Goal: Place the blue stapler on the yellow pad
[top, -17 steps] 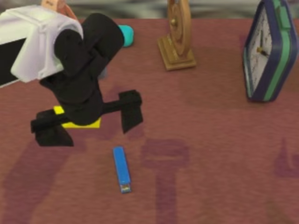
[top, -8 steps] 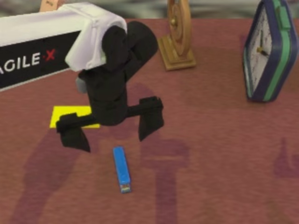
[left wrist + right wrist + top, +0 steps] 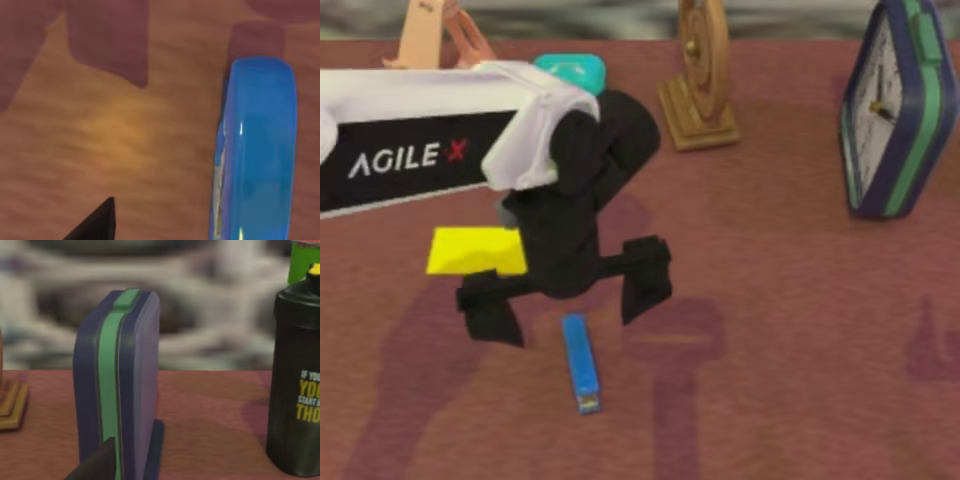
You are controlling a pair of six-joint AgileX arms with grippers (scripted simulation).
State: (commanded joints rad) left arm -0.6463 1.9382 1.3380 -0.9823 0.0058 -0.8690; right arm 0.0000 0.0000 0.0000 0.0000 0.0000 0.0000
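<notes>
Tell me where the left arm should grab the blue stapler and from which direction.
Probably across the middle of the blue stapler, coming straight down from above. It lies flat on the table, long and slim, running near to far in the top view, so its narrow width suits the spread fingers. The left gripper hangs open over its far end, fingers either side.

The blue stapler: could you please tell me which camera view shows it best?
The top view shows the whole blue stapler lying on the table, below the left gripper, whose fingers are spread, and apart from the yellow pad. The left wrist view shows only one end close up. The right wrist view does not show it.
</notes>
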